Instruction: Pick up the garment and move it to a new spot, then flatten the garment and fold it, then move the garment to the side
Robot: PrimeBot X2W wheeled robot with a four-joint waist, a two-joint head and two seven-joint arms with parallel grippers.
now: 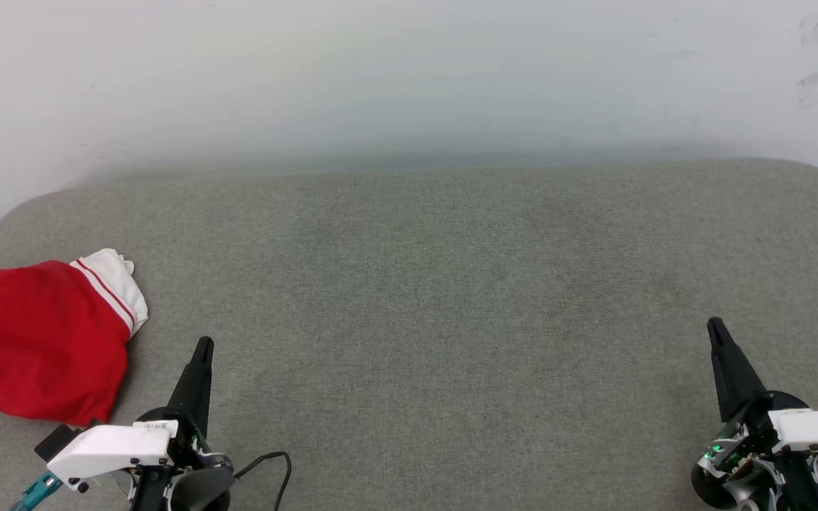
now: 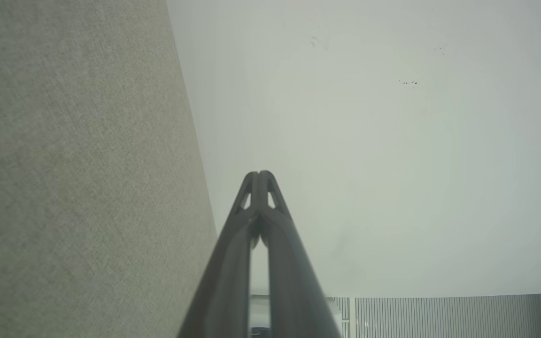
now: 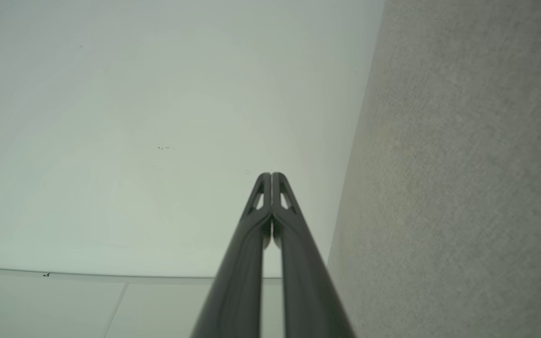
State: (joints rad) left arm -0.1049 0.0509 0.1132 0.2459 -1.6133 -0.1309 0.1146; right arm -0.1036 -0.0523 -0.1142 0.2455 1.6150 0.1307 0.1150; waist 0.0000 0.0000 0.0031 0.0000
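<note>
Both pairs of fingers point(image 2: 228, 272) sit closed, empty; pickup seems unstarted: left gripper point(image 1: 203, 348) must open toward the bunched garment point(image 1: 40, 344).

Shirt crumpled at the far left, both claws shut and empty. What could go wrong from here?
1. The garment is bunched, so the left claw, shut now, may pinch several layers and lift a wad.
2. It lies at the left edge of the grey surface; a nudge could push it off.
3. The right claw is far across, so help with spreading needs a long reach.
</note>
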